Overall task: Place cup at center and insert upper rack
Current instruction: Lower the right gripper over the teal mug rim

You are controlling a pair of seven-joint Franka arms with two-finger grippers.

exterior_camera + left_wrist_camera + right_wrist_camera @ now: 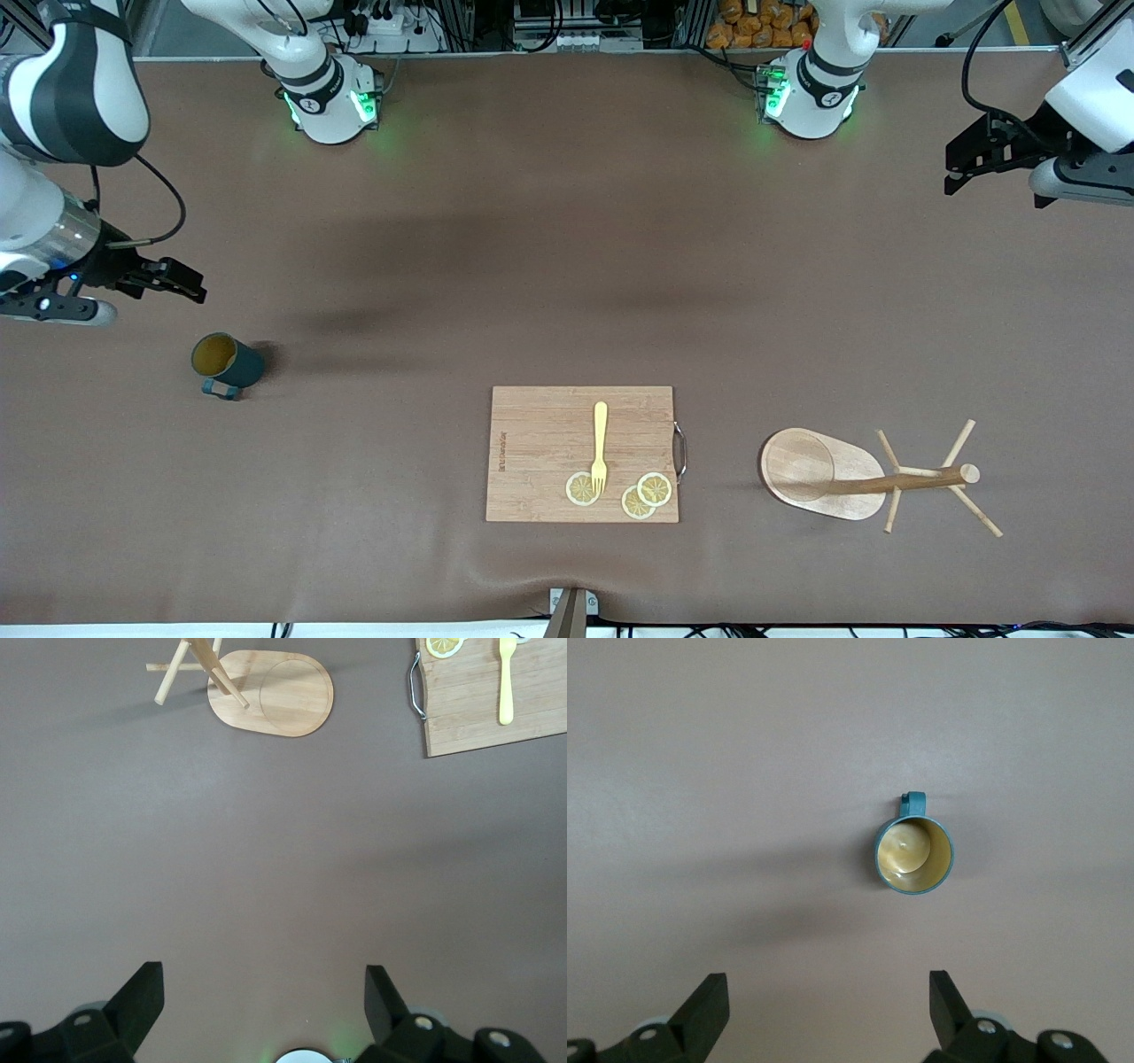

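Lemon slices [636, 493], three of them, lie nearest the front camera, on the camera-side edge of a rectangular wooden cutting board [540, 434]; we also list a yellow fork [600, 446] lying on that board with its tines on one slice, and a metal handle [679, 450] on the board's edge toward the left arm's end of the table [549, 266].

Right hand [182, 282]: we record it as released, its two dark fingers [700, 1010] spread wide with nothing between them, hanging over bare table at the right arm's end. In the right wrist view the fingers stand well apart from the cup.

Cup [227, 363]: dark teal, yellowish-tan inside, standing upright on the table near the right hand and a little nearer the front camera than it. Its side handle points toward the front camera. It sits well apart from the cutting board, toward the right arm's end.

Left hand [974, 164]: also released, fingers [137, 997] spread and empty, held over bare table at the left arm's end.

Upper rack [873, 478]: a light wooden mug tree, its rounded flat base on the table. It lies beside the cutting board, toward the left arm's end, about as near the front camera as the board, and well apart from the left hand.
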